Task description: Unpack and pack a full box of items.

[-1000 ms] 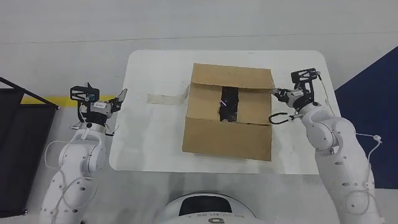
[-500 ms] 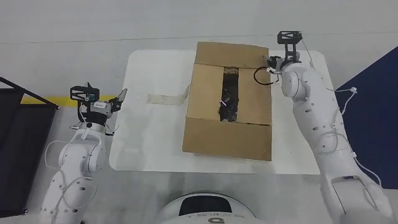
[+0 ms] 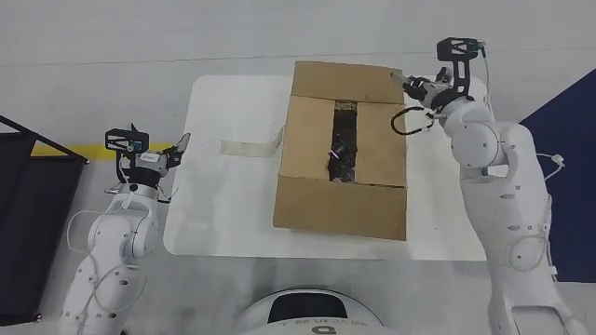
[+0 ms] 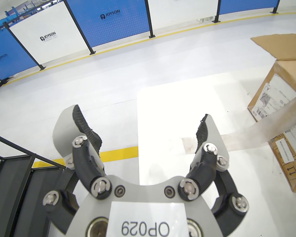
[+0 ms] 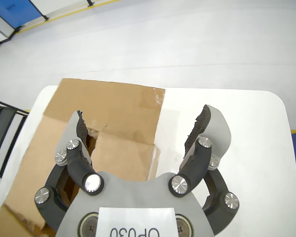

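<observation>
While the left gripper (image 4: 140,117) and the right gripper (image 5: 141,114) both gape wide, holding nothing, the box (image 3: 303,140) sits between them on the table (image 3: 223,205).
Beneath the right gripper lies the box's far corner; dark items (image 3: 341,154) show between its flaps. A tape strip (image 3: 251,146) trails from the box toward the left gripper, which hangs at the table's edge, well apart from the box.

A white paper tag (image 4: 145,225) bearing a short letter-and-number code sat on the base of the left gripper (image 4: 140,122), and a second white tag (image 5: 137,223) on the right gripper (image 5: 141,118). White barcode labels (image 4: 267,99) and a black arrow mark (image 4: 289,170) stood on the brown cardboard box (image 4: 281,46). The blue and white fence panels (image 4: 108,13) carried a logo.
</observation>
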### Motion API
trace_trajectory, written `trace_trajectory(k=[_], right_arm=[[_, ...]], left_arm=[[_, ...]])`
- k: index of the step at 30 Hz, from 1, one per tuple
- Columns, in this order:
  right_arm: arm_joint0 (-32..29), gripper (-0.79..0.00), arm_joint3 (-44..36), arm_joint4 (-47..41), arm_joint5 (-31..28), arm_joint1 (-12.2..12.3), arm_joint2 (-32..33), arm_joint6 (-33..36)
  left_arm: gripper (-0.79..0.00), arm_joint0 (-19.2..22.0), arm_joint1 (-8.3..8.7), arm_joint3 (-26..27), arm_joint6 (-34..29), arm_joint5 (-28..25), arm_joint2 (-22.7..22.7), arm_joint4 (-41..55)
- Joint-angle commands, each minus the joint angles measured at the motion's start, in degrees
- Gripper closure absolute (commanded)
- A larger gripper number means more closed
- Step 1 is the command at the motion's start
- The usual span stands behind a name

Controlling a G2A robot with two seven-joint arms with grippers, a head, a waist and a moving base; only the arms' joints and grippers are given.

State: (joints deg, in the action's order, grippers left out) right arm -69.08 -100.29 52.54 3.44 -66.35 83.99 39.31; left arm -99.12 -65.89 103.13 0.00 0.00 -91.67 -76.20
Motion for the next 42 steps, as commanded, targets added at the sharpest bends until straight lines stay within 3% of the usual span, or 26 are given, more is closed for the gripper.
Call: trace_trajectory(k=[1,7,10,13,15,20,27,29,31,33,35,36,38,40,42], right_arm=[[2.20,-0.785,3.63,0.29,0.43,-0.02,-0.50,-0.04],[2.20,-0.785,3.63,0.29,0.43,-0.02,-0.50,-0.04],[1.08,-0.785,5.12,-13.35,-8.19,-0.06,1.00,2.92],[0.35,-0.785,4.67,-24.93,-18.77,0.27,0.60,12.12],[0.62,-0.785,5.70,-30.51,-22.22,0.42,-0.66,18.02],[4.82,-0.785,13.25,-39.78,-25.62,0.15,-6.28,27.00],[12.26,-0.785,23.90,-39.31,-24.20,-1.27,-15.39,26.34],[14.47,-0.754,26.76,-39.74,-23.39,-1.83,-18.18,27.25],[16.74,-0.637,29.20,-39.58,-22.39,-2.41,-20.77,27.82],[18.53,-0.653,30.68,-40.04,-22.20,-2.96,-22.92,28.26],[20.17,-0.619,31.58,-43.55,-22.83,-3.37,-23.80,29.81],[20.82,-0.570,31.84,-46.42,-23.45,-3.49,-23.70,30.78],[21.77,-0.363,32.54,-54.95,-24.61,-3.66,-22.93,34.53],[22.83,-0.283,33.02,-59.52,-24.40,-3.65,-22.19,36.80],[23.75,-0.289,32.34,-62.05,-24.18,-3.71,-22.33,38.51]], left_arm=[[-0.785,0.00,0.00,0.00,0.00,0.00,0.00,0.00],[-0.785,0.00,0.00,0.00,0.00,0.00,0.00,0.00],[-0.785,0.00,0.00,0.00,0.00,0.00,0.00,0.00],[-0.785,0.00,0.00,0.00,0.00,0.00,0.00,0.00],[-0.785,0.00,0.00,0.00,0.00,0.00,0.00,0.00],[-0.785,0.00,0.00,0.00,0.00,0.00,0.00,0.00],[-0.785,0.00,0.00,0.00,0.00,0.00,0.00,0.00],[-0.785,0.00,0.00,0.00,0.00,0.00,0.00,0.00],[-0.785,0.00,0.00,0.00,0.00,0.00,0.00,0.00],[-0.785,0.00,0.00,0.00,0.00,0.00,0.00,0.00],[-0.785,0.00,0.00,0.00,0.00,0.00,0.00,0.00],[-0.785,0.00,0.00,0.00,0.00,0.00,0.00,0.00],[-0.785,0.00,0.00,0.00,0.00,0.00,0.00,0.00],[-0.785,0.00,0.00,0.00,0.00,0.00,0.00,0.00],[-0.785,0.00,0.00,0.00,0.00,0.00,0.00,0.00]])
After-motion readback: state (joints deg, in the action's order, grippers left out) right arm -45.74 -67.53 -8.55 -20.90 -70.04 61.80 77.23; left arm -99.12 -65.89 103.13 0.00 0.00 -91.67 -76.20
